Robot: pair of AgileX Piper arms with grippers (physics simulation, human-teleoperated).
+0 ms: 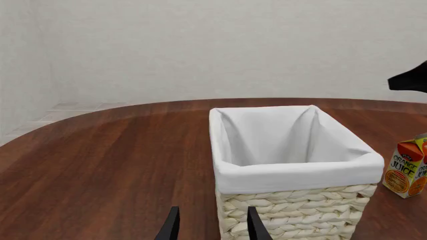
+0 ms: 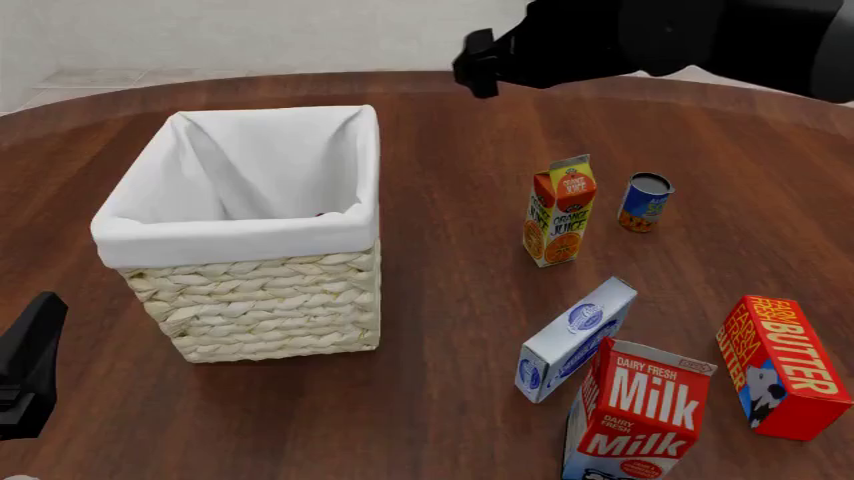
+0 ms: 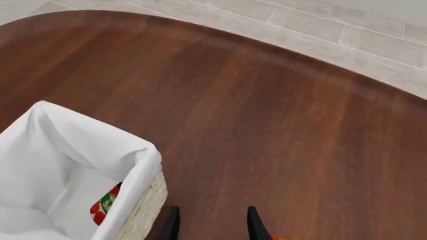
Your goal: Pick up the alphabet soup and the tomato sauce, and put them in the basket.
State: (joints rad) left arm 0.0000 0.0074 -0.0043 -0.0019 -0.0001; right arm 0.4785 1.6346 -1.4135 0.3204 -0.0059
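Observation:
The basket [image 2: 254, 300] of pale wicker with a white lining stands at the table's left, and also shows in the left wrist view [image 1: 293, 210]. A red, green and white can, apparently the tomato sauce [image 3: 105, 205], lies inside it against a wall. A small blue and orange can, apparently the alphabet soup [image 2: 646, 202], stands upright on the table right of the orange juice carton. My right gripper [image 2: 474, 62] hovers high behind the basket's far right corner, open and holding nothing [image 3: 212, 225]. Low at the near left, my left gripper [image 2: 27, 375] is open and holding nothing [image 1: 212, 227].
An orange juice carton [image 2: 561, 210] stands between basket and soup can. A blue and white box [image 2: 577, 340], a red milk carton [image 2: 638, 415] and a red butter box [image 2: 783, 365] sit at the near right. Pale tiled floor [image 3: 320, 25] lies beyond the table's round edge.

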